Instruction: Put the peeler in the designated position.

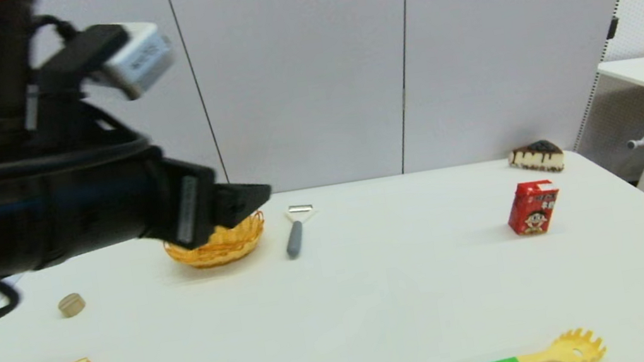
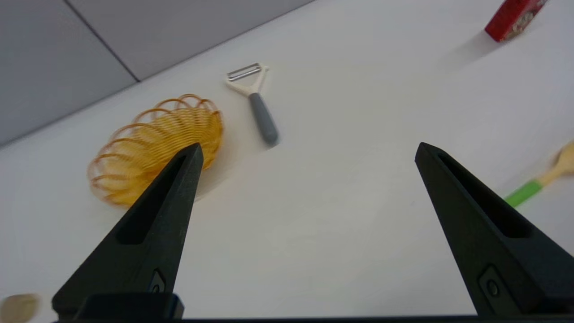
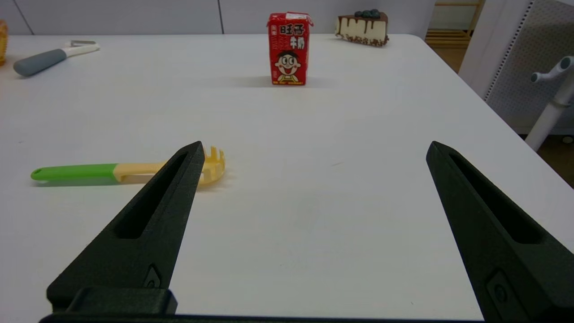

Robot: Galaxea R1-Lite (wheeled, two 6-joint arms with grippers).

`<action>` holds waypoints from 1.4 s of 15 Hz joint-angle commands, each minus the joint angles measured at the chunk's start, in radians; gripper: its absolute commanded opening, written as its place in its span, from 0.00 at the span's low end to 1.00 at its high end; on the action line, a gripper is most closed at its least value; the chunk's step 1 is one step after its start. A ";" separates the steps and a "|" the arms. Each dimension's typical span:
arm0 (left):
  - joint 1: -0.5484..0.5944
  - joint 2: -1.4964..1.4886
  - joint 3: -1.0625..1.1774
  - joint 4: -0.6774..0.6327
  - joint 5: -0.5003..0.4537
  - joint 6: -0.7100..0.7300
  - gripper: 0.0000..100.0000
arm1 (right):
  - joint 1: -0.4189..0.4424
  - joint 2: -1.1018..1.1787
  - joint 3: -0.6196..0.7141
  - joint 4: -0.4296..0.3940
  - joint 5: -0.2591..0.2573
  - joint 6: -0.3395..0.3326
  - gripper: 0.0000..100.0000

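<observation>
Left arm (image 1: 9,183) is housed in matte black, with black cables looped along it and hanging below. A light grey box-shaped module (image 1: 141,58) with faint printed text is mounted on a black bracket on top. A pale grey label strip is seen on the wrist block. Left gripper (image 2: 307,150) and right gripper (image 3: 314,150) are built alike: two long black wedge fingers, each tapered to a point, each hollowed by a slot, with a small round screw recess near the base.
</observation>
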 commanded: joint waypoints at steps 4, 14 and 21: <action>0.534 -0.927 0.799 -0.311 -0.203 0.140 1.00 | 0.000 0.001 0.000 -0.001 0.000 0.000 1.00; 0.748 -1.137 1.163 -0.581 -0.268 0.143 1.00 | 0.000 0.001 0.001 -0.001 0.000 0.000 1.00; 0.790 -1.384 1.307 -0.421 -0.274 0.126 1.00 | 0.000 0.001 0.000 -0.001 0.000 0.000 1.00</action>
